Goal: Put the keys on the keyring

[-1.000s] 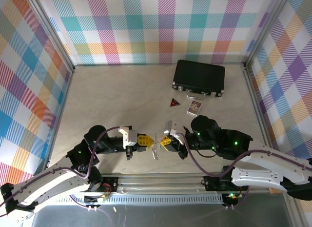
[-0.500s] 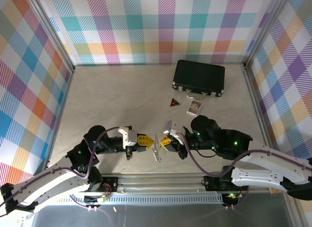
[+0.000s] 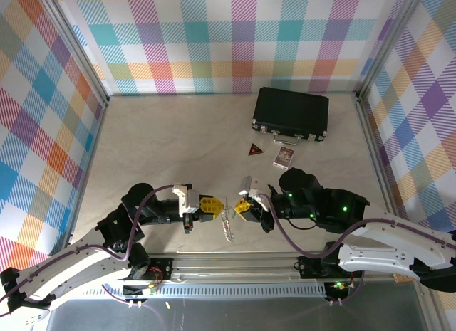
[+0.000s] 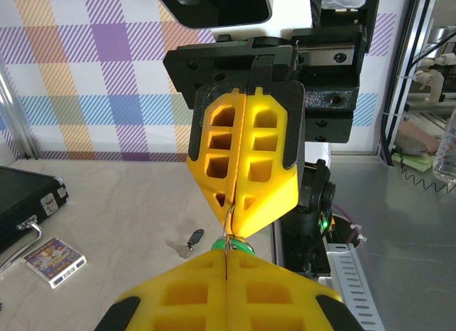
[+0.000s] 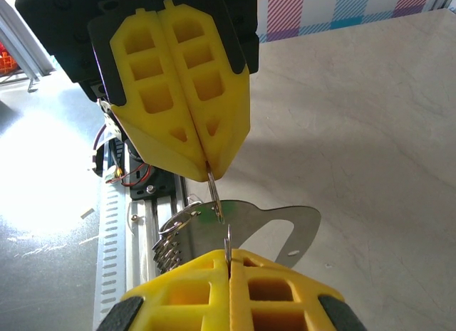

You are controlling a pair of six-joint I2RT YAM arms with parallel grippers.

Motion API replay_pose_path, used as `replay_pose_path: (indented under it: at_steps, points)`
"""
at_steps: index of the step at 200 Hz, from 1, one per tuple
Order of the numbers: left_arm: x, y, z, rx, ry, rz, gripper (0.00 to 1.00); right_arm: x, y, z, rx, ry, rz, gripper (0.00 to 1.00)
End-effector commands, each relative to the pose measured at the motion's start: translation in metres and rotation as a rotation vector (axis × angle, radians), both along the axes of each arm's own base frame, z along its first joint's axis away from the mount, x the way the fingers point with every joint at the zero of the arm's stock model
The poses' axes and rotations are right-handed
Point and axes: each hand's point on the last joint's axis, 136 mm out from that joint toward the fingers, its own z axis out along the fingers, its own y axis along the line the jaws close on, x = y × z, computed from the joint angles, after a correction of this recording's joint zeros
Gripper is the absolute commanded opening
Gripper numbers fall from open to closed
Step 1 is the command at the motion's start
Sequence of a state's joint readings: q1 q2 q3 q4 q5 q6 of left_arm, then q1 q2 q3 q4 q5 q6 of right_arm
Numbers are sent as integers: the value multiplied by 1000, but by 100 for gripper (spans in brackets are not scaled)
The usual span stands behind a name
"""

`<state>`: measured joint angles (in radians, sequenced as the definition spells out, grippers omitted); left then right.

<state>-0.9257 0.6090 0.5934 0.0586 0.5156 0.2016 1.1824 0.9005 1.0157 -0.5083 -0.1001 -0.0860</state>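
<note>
Tips meet; far counter open
Left gripper [image 3: 220,205] and right gripper [image 3: 237,205] block each other; beyond the right one lie red triangle [image 3: 254,150], card [image 3: 283,156], black case [image 3: 291,113]; counter [image 3: 171,142] beyond the left one is open.

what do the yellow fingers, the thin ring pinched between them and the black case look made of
Yellow latticed fingers: probably moulded or printed plastic, matte, with cut-out pockets. Thin silvery ring: metal wire, judging by its bright glint. Black rectangular case: hard shell, plastic or leatherette, can't tell which; slight sheen, silvery metal-looking fittings.
</note>
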Motion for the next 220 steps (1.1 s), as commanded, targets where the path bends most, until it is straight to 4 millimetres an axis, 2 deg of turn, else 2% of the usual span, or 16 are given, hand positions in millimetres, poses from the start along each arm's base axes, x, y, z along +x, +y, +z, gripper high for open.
replay_pose_path:
  at_steps: [1,103,163,220]
  points:
    - [-3,3,13,-43,-35,-15,0,-3,5,13,50,-2,21,0]
    - [-4,3,14,-43,-37,-16,0,-3,8,11,42,2,26,0]
    - [-3,3,13,-37,-39,-15,0,-6,-1,12,39,14,22,0]
    - [-4,2,13,-37,-37,-20,0,-5,2,10,34,15,21,0]
